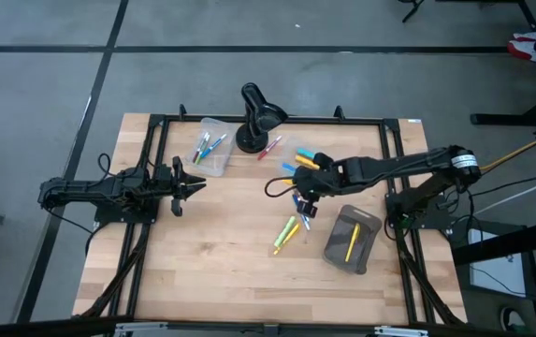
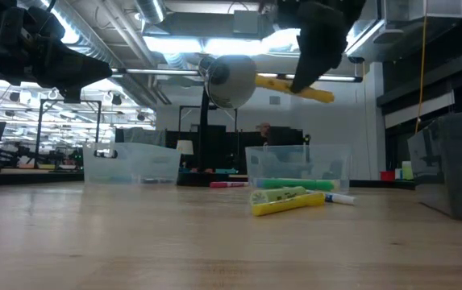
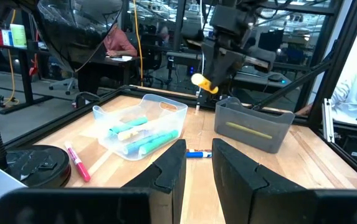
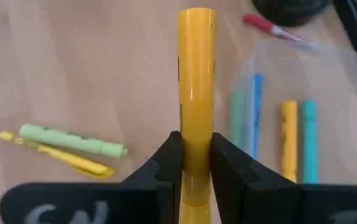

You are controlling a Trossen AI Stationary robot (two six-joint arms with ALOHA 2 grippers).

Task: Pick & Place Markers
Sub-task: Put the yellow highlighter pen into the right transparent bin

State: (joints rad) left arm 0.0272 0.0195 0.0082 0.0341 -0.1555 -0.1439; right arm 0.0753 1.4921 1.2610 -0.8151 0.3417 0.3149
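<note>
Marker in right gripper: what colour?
Yellow marker, clearest in the right wrist view.

Yellow marker point(image 4: 196, 93) held aloft, green, yellow, blue and red markers point(image 1: 287, 232) lying on table, others in bins

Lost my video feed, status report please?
Right pincer shut on yellow plastic marker, raised above table. Left pincer empty, waiting at left. Nothing in the way.

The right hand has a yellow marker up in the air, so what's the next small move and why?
Probably carry it over the grey bin and lower it. The right hand is shut on the yellow marker above the table, and that bin already holds one yellow marker; the clear tray holds mixed colours.
</note>
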